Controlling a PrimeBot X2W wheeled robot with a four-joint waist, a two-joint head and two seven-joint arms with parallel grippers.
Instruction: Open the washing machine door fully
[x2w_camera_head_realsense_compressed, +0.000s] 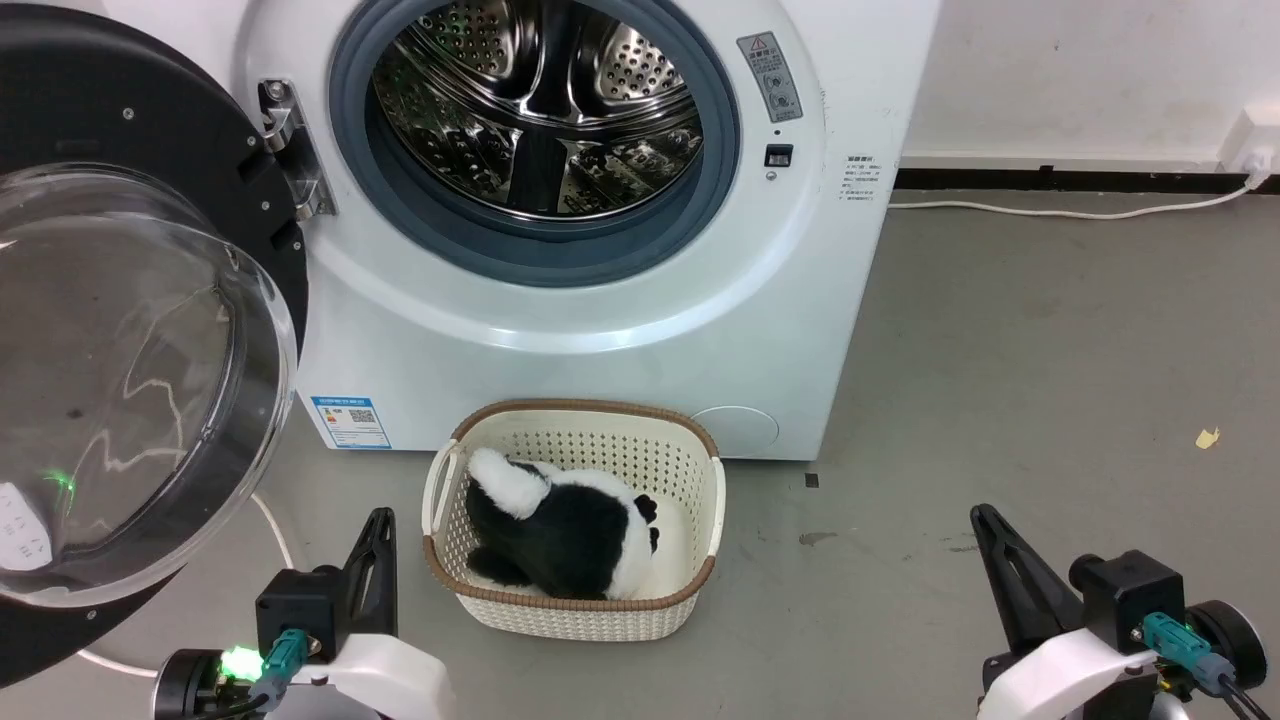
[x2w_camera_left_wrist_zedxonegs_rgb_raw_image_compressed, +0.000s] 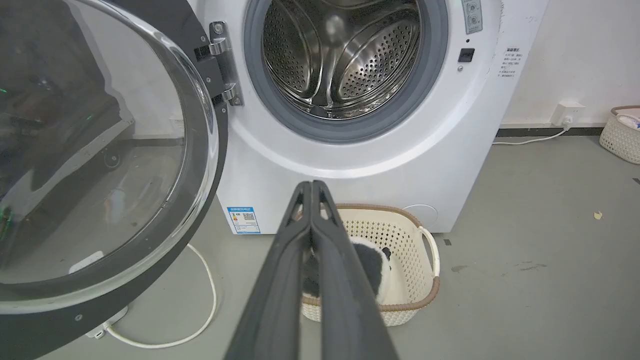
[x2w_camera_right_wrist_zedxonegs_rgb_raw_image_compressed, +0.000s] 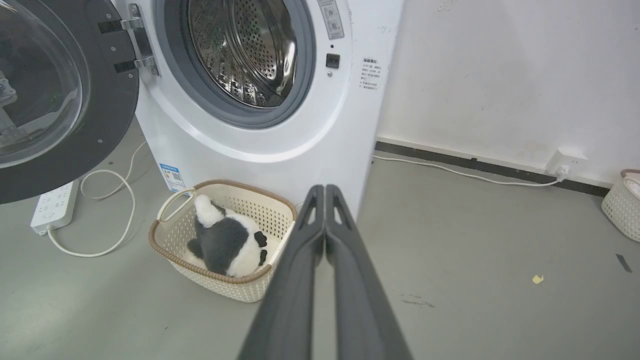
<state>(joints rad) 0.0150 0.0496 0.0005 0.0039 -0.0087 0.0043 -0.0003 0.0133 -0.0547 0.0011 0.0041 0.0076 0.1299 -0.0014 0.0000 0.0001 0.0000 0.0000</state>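
Left gripper (x2w_camera_left_wrist_zedxonegs_rgb_raw_image_compressed: 311, 185) and right gripper (x2w_camera_right_wrist_zedxonegs_rgb_raw_image_compressed: 324, 188) are hanging clenched, holding nothing. Left of the washing machine (x2w_camera_head_realsense_compressed: 620, 330), the door (x2w_camera_head_realsense_compressed: 250, 210) is standing open. It is probably heavy and rigid, with slippery, fragile glass (x2w_camera_head_realsense_compressed: 130, 380), so pushing on its black rim (x2w_camera_head_realsense_compressed: 150, 110) is looking safest.

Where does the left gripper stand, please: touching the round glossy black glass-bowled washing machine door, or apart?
Apart: left wrist view shows grey floor between left gripper and washing machine door.
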